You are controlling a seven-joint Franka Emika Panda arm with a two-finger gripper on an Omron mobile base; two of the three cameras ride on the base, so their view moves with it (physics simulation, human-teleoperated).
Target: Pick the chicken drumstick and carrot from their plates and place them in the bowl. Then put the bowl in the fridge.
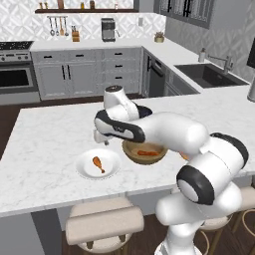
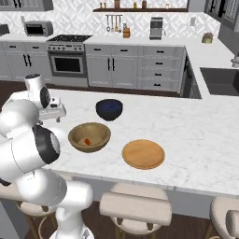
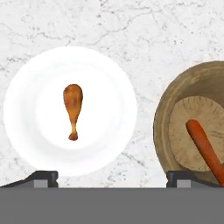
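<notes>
Here, a white robot arm reaches over a marble kitchen island (image 1: 45, 144), its gripper (image 1: 101, 135) hanging above the counter with its jaws spread wide and nothing between them; in the hand view the two dark fingertips (image 3: 41, 178) sit far apart at the bottom. Below the gripper, a glossy white plate (image 3: 109, 78) carries the chicken drumstick (image 3: 72, 109), which lies near the plate's middle with its bulbous end away from the fingertips and its thin bone toward them. Just beside the white plate stands the wide wooden bowl (image 3: 164, 127), and the orange-red carrot (image 3: 204, 148) lies inside it, slanted across the bowl's flat bottom. In the right base view, a flat tan wooden plate (image 2: 143, 153) rests near the bowl on its other side, and a smaller dark blue bowl (image 2: 109, 108) sits behind the wooden bowl. Padded stools (image 1: 103, 224) line the island's near edge.
</notes>
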